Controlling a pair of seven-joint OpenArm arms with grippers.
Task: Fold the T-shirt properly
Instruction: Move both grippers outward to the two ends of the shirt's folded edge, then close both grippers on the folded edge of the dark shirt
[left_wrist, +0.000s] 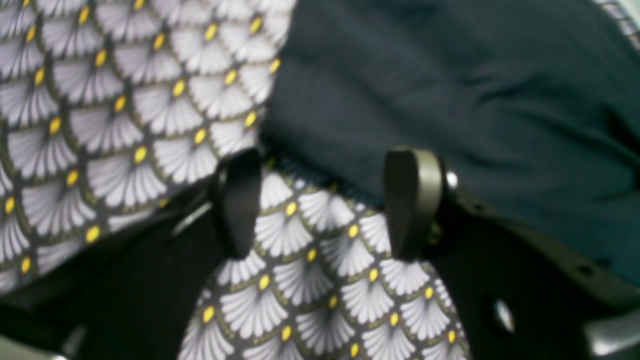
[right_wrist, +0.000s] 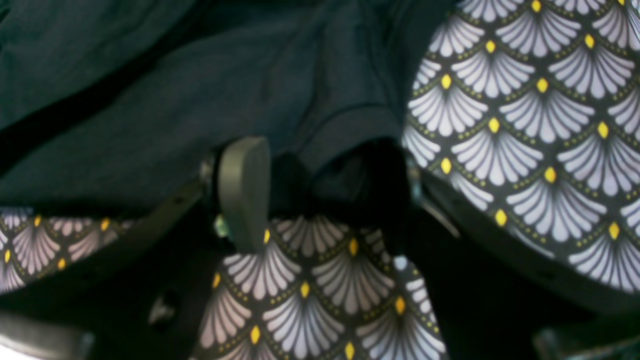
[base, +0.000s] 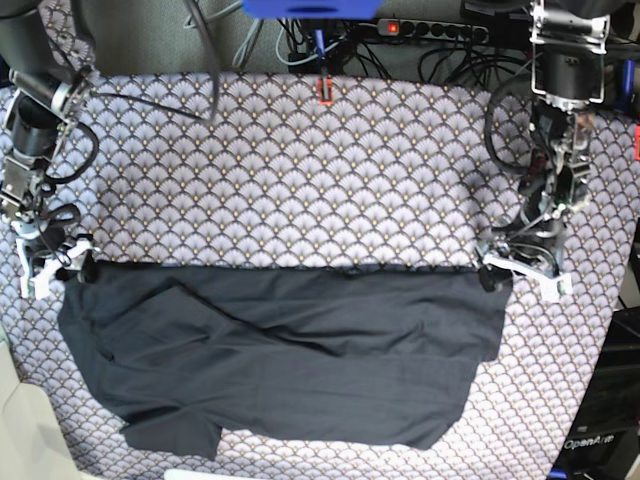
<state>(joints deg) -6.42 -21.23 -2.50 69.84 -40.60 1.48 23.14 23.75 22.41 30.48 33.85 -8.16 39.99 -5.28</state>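
Garment: the large, plain dark charcoal short-sleeved cloth T-shirt lies folded into a wide band across the near half of the table; its upper fold edge runs straight from side to side; a sleeve flap points toward the near left corner in the base view.
Surface: the purple-grey fan-patterned tablecloth with yellow dots covers the whole table; the far half is bare of cloth.
Left gripper: jaws spread apart, nothing between them; patterned tablecloth shows in the gap; the T-shirt edge lies just beyond the fingertips; in the base view it sits at the garment's upper corner on that view's right.
Right gripper: jaws spread apart; a hemmed edge of the T-shirt reaches into the gap near the fingertips; whether a finger touches it cannot be told; in the base view it sits at the upper corner on that view's left.
Surroundings: black cables and a power strip with a red switch lie beyond the far table edge, well apart from the garment.
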